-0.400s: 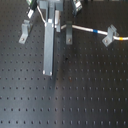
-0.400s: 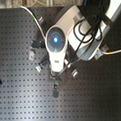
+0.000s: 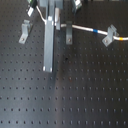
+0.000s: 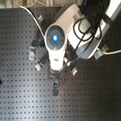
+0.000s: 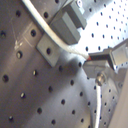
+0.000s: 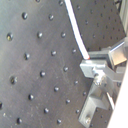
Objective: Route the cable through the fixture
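Observation:
The white cable (image 3: 82, 29) runs from the first exterior view's upper left past the broad grey bar (image 3: 48, 45) to the right edge. Its blue band (image 3: 97, 32) lies between the clips. The fixture (image 3: 68, 34), a slim upright grey clip, stands just right of the bar, with the cable passing at its top. In both wrist views my gripper (image 5: 97, 65) (image 6: 92, 66) is shut on the cable (image 5: 75, 50) (image 6: 77, 30), which comes out again past the fingers. From above, the white hand (image 4: 55, 39) hides most of this.
Two broader slanted clips stand on the black perforated board: one at the first exterior view's left (image 3: 25, 31), one at the right (image 3: 109, 36) holding the cable. A grey clip with a holed foot (image 5: 49, 50) sits near the fingers. Black arm cables (image 4: 88, 33) loop behind the hand.

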Robot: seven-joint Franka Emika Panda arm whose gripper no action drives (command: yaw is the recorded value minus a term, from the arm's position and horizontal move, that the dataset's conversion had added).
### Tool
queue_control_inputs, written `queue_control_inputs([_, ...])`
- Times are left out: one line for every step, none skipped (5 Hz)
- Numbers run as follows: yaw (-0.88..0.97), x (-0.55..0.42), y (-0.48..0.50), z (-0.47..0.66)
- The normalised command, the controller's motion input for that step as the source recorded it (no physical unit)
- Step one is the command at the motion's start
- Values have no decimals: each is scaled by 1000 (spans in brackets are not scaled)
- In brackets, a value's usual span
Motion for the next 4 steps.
queue_control_inputs([0,4,-196,-543])
queue_control_inputs([66,86,48,-424])
queue_control_inputs([526,167,398,-102])
queue_control_inputs([597,240,347,-49])
